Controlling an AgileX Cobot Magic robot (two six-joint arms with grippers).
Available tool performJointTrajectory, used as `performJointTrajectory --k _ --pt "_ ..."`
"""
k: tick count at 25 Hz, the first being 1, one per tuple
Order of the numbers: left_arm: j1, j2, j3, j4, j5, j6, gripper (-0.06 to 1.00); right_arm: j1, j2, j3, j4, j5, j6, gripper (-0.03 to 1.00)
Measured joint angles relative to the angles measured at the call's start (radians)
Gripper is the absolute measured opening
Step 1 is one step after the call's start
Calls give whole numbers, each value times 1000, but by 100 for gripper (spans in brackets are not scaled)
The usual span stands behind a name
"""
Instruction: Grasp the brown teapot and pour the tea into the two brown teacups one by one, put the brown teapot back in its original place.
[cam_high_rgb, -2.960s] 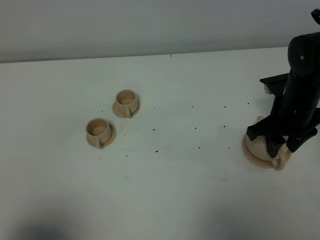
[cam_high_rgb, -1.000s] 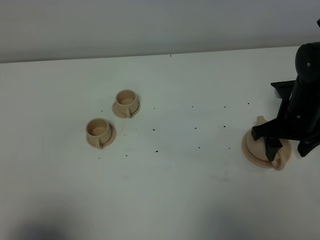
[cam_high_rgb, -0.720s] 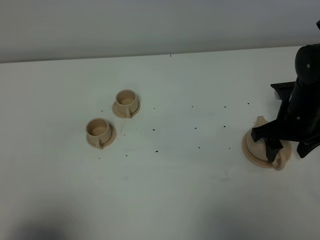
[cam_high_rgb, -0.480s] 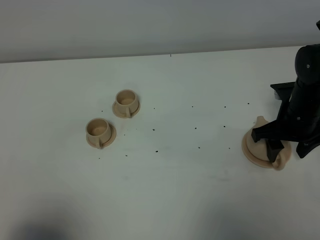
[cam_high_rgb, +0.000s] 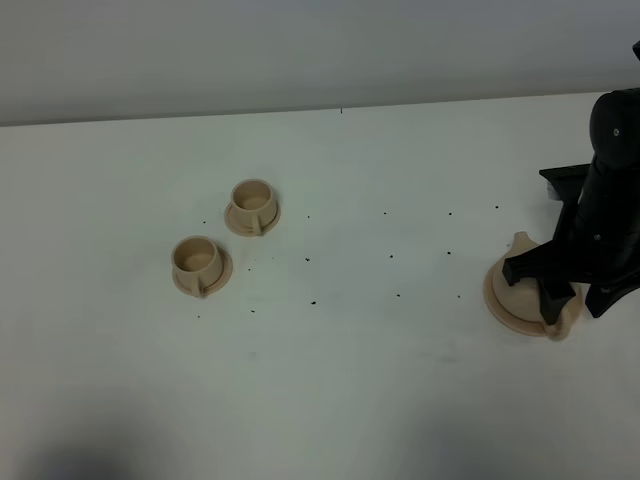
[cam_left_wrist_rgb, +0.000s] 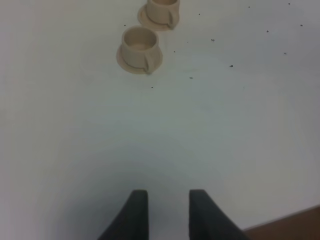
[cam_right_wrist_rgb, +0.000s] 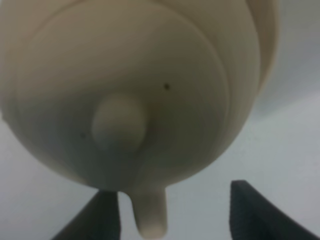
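The brown teapot (cam_high_rgb: 515, 285) stands on its round tan plate (cam_high_rgb: 496, 306) at the table's right side. My right gripper (cam_high_rgb: 572, 300) hangs low over it, hiding much of the body. In the right wrist view the teapot (cam_right_wrist_rgb: 150, 75) fills the frame. Its loop handle (cam_right_wrist_rgb: 150, 216) lies between the two fingertips (cam_right_wrist_rgb: 106, 212), near one finger and well apart from the other. The right gripper (cam_right_wrist_rgb: 172, 192) is open. The two brown teacups (cam_high_rgb: 252, 205) (cam_high_rgb: 198, 264) sit on saucers at centre left. My left gripper (cam_left_wrist_rgb: 168, 202) is open and empty, well short of the cups (cam_left_wrist_rgb: 141, 46) (cam_left_wrist_rgb: 162, 9).
The white table (cam_high_rgb: 380, 380) is dotted with small dark specks between cups and teapot. Its back edge meets a grey wall. A brown strip past the table's edge (cam_left_wrist_rgb: 295, 227) shows in the left wrist view.
The right gripper's fingers have spread slightly apart around the teapot's handle. The arm has shifted slightly over the pot. Teapot and cups have not moved.
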Motion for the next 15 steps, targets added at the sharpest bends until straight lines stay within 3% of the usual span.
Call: performJointTrajectory --k 11,15 --pt "0 0 0 0 0 0 23 0 0 0 10 -1 -10 31" --pt "0 0 0 0 0 0 23 0 0 0 15 -1 -18 16"
